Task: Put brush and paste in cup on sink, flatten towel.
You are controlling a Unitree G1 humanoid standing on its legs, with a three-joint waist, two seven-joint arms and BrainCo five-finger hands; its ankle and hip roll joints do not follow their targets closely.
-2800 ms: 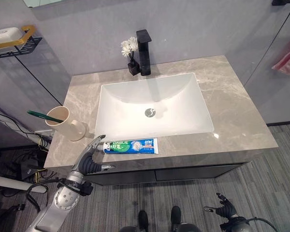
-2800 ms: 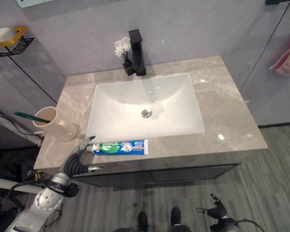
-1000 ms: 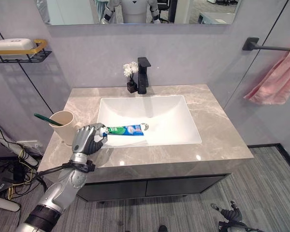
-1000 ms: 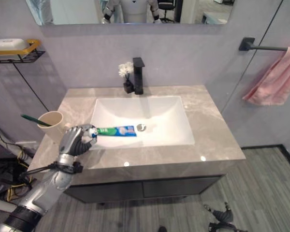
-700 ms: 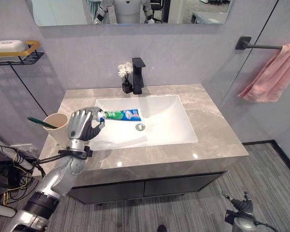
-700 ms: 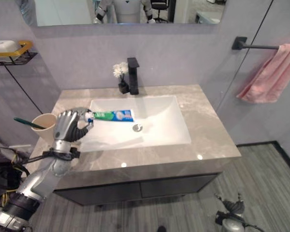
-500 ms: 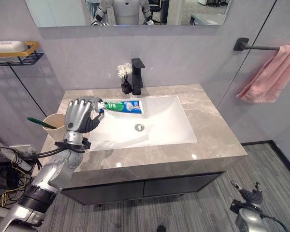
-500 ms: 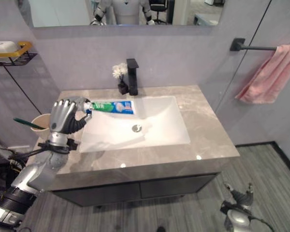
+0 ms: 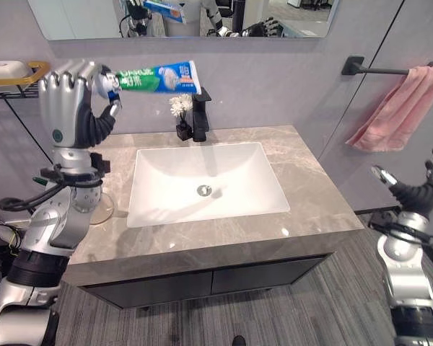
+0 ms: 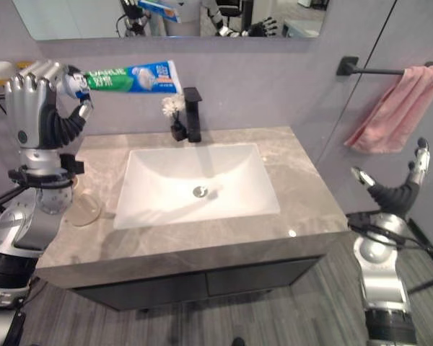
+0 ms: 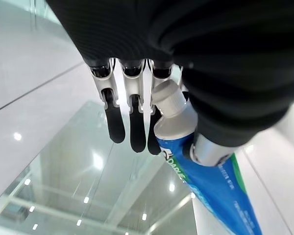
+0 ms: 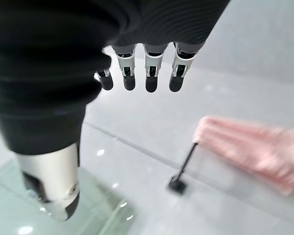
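Counter: grey marbled stone slab over a dark cabinet, against a grey wall.

Basin: white, rectangular, sunk into the middle of the counter, with a round drain at its centre.

Mirror: on the wall above the counter, along the far edge of the scene.

Towel: pink, hanging bunched and uneven from a black rail on the wall to the right of the counter.

Left hand: raised high at the far left, above the counter; fingers curled round the cap end of the toothpaste.

Right hand: lifted at the right, off the counter's right end and below the towel; fingers straight and spread, holding nothing.

Toothpaste: green, white and blue tube, held roughly level in the left hand, its flat end pointing right, above the tap.

Tap: black, square, behind the basin at the far edge.

Shelf: black wire with a yellow rim, on the wall at the far left, partly behind the left hand.

Cup: on the counter left of the basin, mostly hidden by the left arm.

Flowers: small white bunch in a dark vase, just left of the tap.
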